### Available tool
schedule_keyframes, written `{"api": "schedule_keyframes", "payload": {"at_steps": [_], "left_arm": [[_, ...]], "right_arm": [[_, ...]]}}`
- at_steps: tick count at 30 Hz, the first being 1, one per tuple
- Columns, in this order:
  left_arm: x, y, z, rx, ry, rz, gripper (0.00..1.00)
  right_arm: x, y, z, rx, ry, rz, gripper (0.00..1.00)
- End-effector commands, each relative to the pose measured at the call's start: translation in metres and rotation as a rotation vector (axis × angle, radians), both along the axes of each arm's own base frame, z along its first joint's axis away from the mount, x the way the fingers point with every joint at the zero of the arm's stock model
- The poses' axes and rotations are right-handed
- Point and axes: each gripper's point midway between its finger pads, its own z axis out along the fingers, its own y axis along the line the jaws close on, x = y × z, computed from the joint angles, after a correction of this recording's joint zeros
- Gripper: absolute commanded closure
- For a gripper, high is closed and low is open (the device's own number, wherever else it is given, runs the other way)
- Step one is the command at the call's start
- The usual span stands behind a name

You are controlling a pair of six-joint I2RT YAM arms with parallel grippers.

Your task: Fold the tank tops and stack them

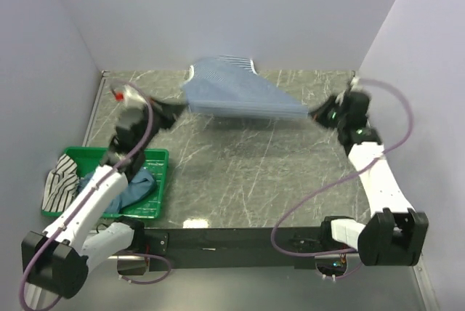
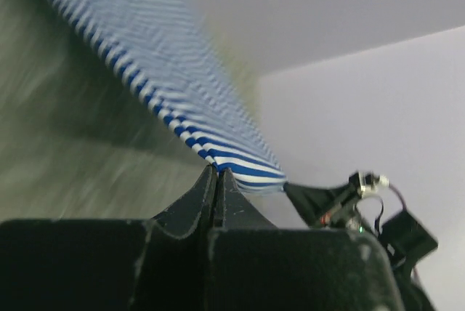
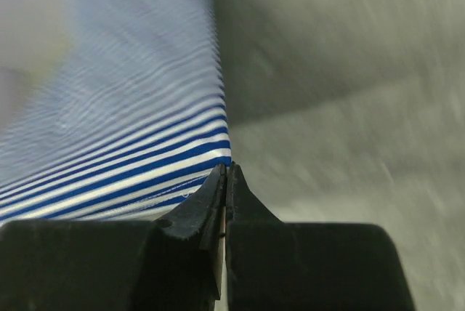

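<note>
Item: fine navy-and-white striped cloth tank top [image 1: 232, 94], stretched aloft over dark marbled tabletop [image 1: 240, 173].
My left hand [image 2: 216, 174]: clamped on one corner.
My right hand [image 3: 227, 171]: clamped on opposite corner.

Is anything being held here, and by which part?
The striped tank top: the left gripper and right gripper each pinch one end of its near edge.

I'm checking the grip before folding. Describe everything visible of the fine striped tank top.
The fine striped tank top is soft cloth, navy-and-white with white trim at its far edge. It hangs stretched between the arms, above the marbled table. The left end effector pinches one near corner, the right end effector the other, both shut. Whether its far edge touches down is unclear.
</note>
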Motion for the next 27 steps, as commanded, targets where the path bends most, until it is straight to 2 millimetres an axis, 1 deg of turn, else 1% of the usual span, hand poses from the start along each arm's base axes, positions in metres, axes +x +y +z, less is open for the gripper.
{"api": "schedule_keyframes", "payload": {"at_steps": [1,2,3,4,5,6,8,9,11,13,15,16,17,18,19,20,21,22,23,24,25,26,27], "left_arm": [[-0.044,-0.012,-0.104,0.033,0.277,-0.048,0.99],[-0.060,-0.013,-0.144,0.061,0.376,-0.054,0.99],[-0.077,-0.024,-0.163,0.061,0.438,-0.090,0.99],[-0.089,-0.026,-0.176,0.064,0.475,-0.100,0.99],[-0.103,-0.029,-0.198,0.078,0.535,-0.116,0.99],[-0.120,-0.042,-0.206,0.069,0.572,-0.163,0.99],[-0.133,-0.044,-0.225,0.101,0.629,-0.164,0.99],[-0.144,-0.049,-0.236,0.131,0.671,-0.180,1.00],[-0.155,-0.055,-0.244,0.167,0.699,-0.211,0.99],[-0.162,-0.057,-0.255,0.200,0.746,-0.223,0.99],[-0.167,-0.060,-0.259,0.219,0.769,-0.240,0.99],[-0.169,-0.060,-0.261,0.226,0.777,-0.248,0.99],[-0.172,-0.062,-0.260,0.229,0.783,-0.259,0.98],[-0.174,-0.062,-0.260,0.239,0.786,-0.270,0.89],[-0.175,-0.062,-0.257,0.239,0.780,-0.277,0.83],[-0.178,-0.061,-0.256,0.252,0.787,-0.283,0.77],[-0.180,-0.060,-0.254,0.259,0.783,-0.290,0.65],[-0.180,-0.060,-0.247,0.254,0.766,-0.296,0.61],[-0.180,-0.060,-0.238,0.252,0.754,-0.300,0.57],[-0.182,-0.053,-0.239,0.279,0.761,-0.285,0.52],[-0.182,-0.050,-0.232,0.282,0.748,-0.276,0.50],[-0.176,-0.049,-0.218,0.280,0.719,-0.259,0.49],[-0.169,-0.036,-0.216,0.326,0.705,-0.197,0.48]], "right_arm": [[-0.040,-0.017,-0.107,-0.049,0.264,-0.075,1.00],[-0.046,-0.018,-0.122,-0.048,0.293,-0.079,1.00],[-0.061,-0.018,-0.148,-0.044,0.353,-0.081,1.00],[-0.067,-0.021,-0.158,-0.046,0.381,-0.097,1.00],[-0.071,-0.026,-0.167,-0.052,0.411,-0.115,1.00],[-0.077,-0.030,-0.176,-0.062,0.438,-0.127,1.00],[-0.082,-0.039,-0.185,-0.069,0.476,-0.155,1.00],[-0.084,-0.040,-0.187,-0.069,0.494,-0.155,1.00],[-0.088,-0.047,-0.191,-0.062,0.521,-0.178,1.00],[-0.090,-0.052,-0.192,-0.063,0.539,-0.199,0.96],[-0.093,-0.055,-0.191,-0.046,0.549,-0.214,0.90],[-0.094,-0.056,-0.190,-0.044,0.546,-0.218,0.86],[-0.095,-0.057,-0.187,-0.047,0.541,-0.223,0.75],[-0.096,-0.058,-0.185,-0.051,0.538,-0.232,0.72],[-0.096,-0.061,-0.180,-0.059,0.521,-0.242,0.68],[-0.099,-0.062,-0.178,-0.062,0.520,-0.251,0.63],[-0.100,-0.062,-0.176,-0.062,0.514,-0.258,0.59],[-0.099,-0.062,-0.171,-0.063,0.493,-0.260,0.56],[-0.101,-0.062,-0.170,-0.064,0.493,-0.261,0.52],[-0.102,-0.062,-0.167,-0.069,0.485,-0.258,0.52],[-0.101,-0.058,-0.162,-0.068,0.459,-0.237,0.52],[-0.101,-0.052,-0.159,-0.066,0.447,-0.213,0.52],[-0.100,-0.043,-0.156,-0.069,0.434,-0.190,0.52]]}}
